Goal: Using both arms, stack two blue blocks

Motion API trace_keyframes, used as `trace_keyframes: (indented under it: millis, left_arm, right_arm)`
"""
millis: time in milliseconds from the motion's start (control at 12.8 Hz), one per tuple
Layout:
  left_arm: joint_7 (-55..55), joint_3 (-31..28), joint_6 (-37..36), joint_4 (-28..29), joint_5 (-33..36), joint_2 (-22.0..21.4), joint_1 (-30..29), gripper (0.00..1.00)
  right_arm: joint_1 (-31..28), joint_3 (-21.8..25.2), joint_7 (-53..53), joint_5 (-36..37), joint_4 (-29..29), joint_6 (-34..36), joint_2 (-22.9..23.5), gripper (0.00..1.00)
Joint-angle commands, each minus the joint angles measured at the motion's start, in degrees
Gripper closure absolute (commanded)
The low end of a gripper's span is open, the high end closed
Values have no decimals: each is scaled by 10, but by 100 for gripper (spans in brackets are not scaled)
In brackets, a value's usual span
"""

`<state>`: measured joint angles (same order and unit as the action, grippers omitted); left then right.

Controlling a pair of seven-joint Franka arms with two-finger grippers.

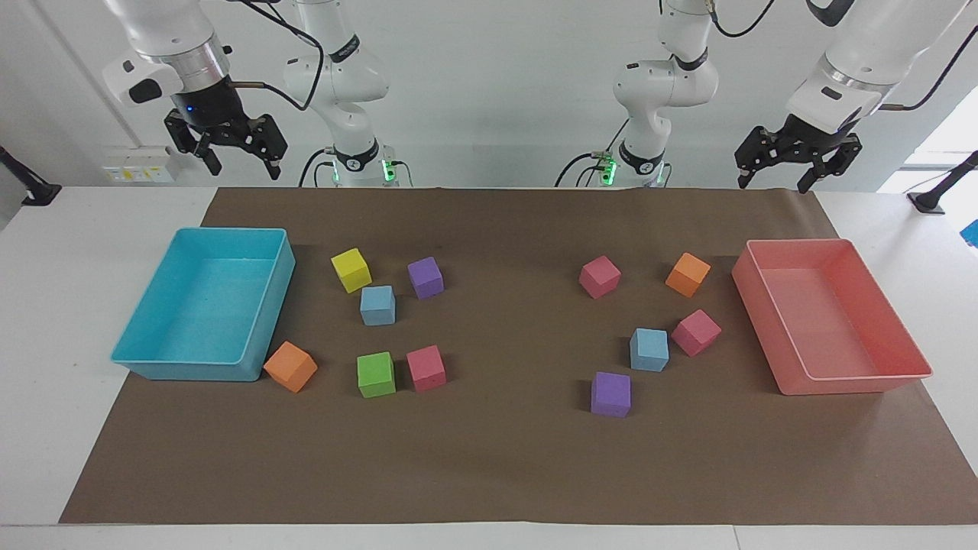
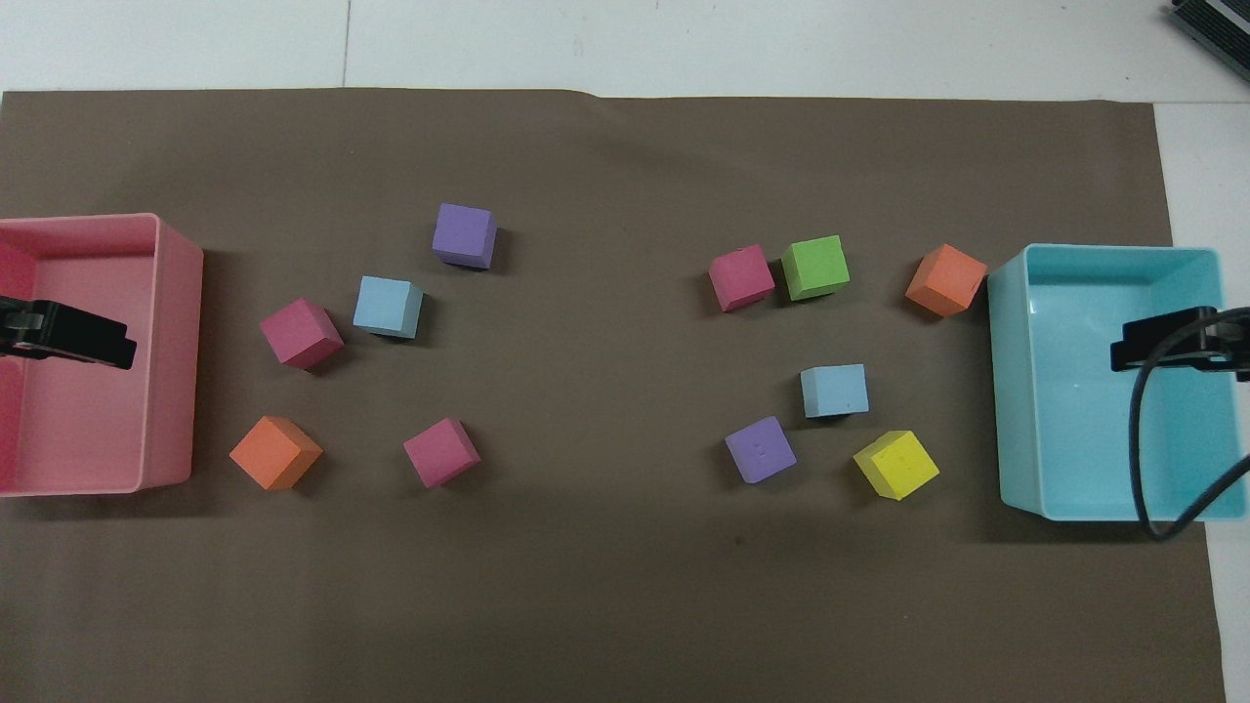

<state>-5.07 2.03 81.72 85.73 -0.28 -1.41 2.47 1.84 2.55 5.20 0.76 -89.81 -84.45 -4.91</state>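
Robotics lab, two white arms [image 1: 344,84], brown-papered table [image 1: 489,458], bare walls

No text, label, brand or number can be read anywhere.

The right gripper [image 1: 241,164] hangs over the right-end tray [image 1: 153,359], with six foam cubes [image 1: 377,305] beside it. The left gripper [image 1: 772,179] hangs by the left-end tray [image 1: 840,382], with five foam cubes [image 1: 649,349] beside that. Every cube sits on the mat [image 1: 497,458].
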Motion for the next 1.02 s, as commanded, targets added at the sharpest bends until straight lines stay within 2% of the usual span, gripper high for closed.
trace_keyframes:
  millis: [0, 941]
  left_arm:
    - [-11, 7, -9, -7, 8, -3, -8, 0]
    - [-5, 6, -3, -8, 5, -2, -10, 0]
  right_arm:
    - [-10, -4, -15, -11, -12, -6, -12, 0]
    - [-10, -4, -15, -11, -12, -6, -12, 0]
